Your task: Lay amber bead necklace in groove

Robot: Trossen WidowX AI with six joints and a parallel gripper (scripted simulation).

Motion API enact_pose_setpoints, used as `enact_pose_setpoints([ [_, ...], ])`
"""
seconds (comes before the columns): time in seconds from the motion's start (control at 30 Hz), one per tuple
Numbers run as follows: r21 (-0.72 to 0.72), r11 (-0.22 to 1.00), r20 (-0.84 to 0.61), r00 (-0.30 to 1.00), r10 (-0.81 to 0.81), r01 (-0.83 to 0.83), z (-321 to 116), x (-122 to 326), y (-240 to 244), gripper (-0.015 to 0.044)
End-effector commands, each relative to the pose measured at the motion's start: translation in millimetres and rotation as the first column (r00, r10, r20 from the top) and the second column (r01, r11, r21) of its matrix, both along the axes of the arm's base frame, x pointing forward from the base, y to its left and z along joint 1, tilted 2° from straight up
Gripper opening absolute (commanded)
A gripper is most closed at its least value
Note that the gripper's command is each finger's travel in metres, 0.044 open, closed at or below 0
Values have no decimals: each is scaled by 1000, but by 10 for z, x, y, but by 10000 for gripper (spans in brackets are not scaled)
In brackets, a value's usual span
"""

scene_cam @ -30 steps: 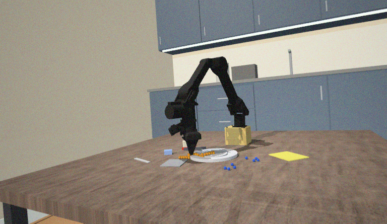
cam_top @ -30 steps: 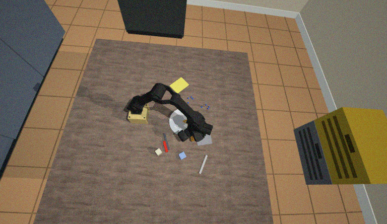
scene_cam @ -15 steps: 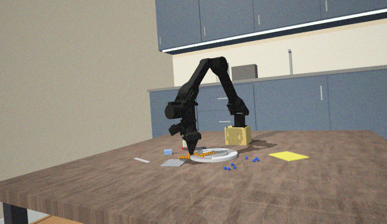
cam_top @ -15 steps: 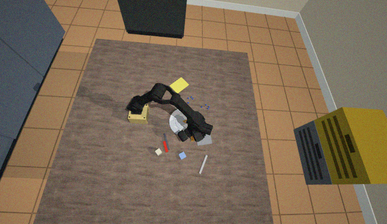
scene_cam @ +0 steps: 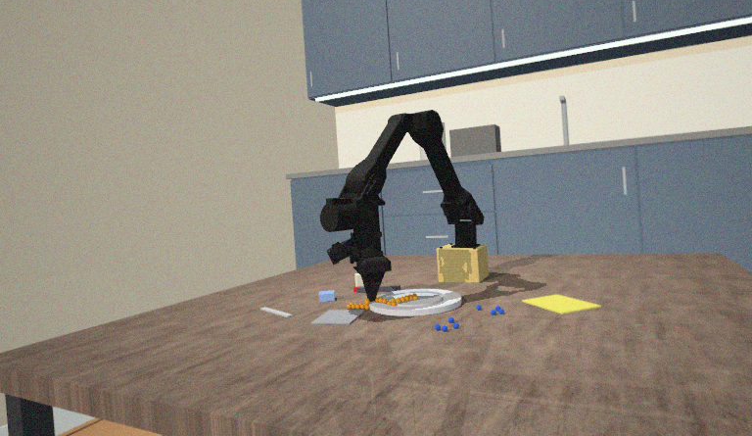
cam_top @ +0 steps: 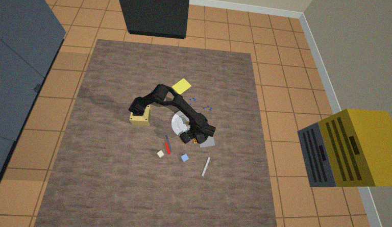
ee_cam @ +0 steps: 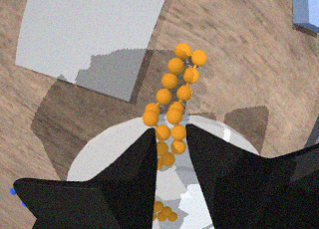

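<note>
The amber bead necklace (cam_top: 194, 141) (scene_cam: 357, 306) (ee_cam: 169, 81) is bunched into a narrow double strand. One end reaches past the rim of the round white bead board (cam_top: 175, 123) (scene_cam: 455, 303) (ee_cam: 95, 151) over the table; other beads lie on the board's inner part. My gripper (cam_top: 192, 139) (scene_cam: 371, 299) (ee_cam: 170, 132) points down at the board's rim, near the grey square. It is shut on the necklace, with beads of both strands between the fingertips. The fingers and arm hide part of the necklace and of the groove in the wrist view and the top view.
A flat grey square (cam_top: 208, 142) (scene_cam: 334, 316) (ee_cam: 90, 35) lies close beside the board. A blue block (cam_top: 185, 157) (scene_cam: 326, 296), a white bar (cam_top: 205, 167) (scene_cam: 275, 312), a red-and-dark stick (cam_top: 168, 148) and a cream cube (cam_top: 160, 153) lie around. Blue beads and a yellow sheet (cam_top: 181, 85) (scene_cam: 561, 303) lie opposite.
</note>
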State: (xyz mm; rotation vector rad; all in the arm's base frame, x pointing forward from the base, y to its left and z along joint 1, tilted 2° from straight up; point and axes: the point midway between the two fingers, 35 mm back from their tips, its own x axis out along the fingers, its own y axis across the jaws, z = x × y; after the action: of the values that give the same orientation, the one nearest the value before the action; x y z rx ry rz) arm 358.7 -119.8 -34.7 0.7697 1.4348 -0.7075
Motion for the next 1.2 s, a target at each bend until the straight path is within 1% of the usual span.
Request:
enact_pose_setpoints([
  [0.0,0,1000,0,1000,0,0,4,1,0,0],
  [0.3,0,1000,-5,1000,3,-3,245,-14,-7,0],
  [0.43,0,1000,-5,1000,3,-3,252,-34,35,0],
  [0.93,3,1000,-7,1000,3,-3,255,-273,444,0],
  [1.17,3,1000,-7,1000,3,-3,200,-282,462,0],
])
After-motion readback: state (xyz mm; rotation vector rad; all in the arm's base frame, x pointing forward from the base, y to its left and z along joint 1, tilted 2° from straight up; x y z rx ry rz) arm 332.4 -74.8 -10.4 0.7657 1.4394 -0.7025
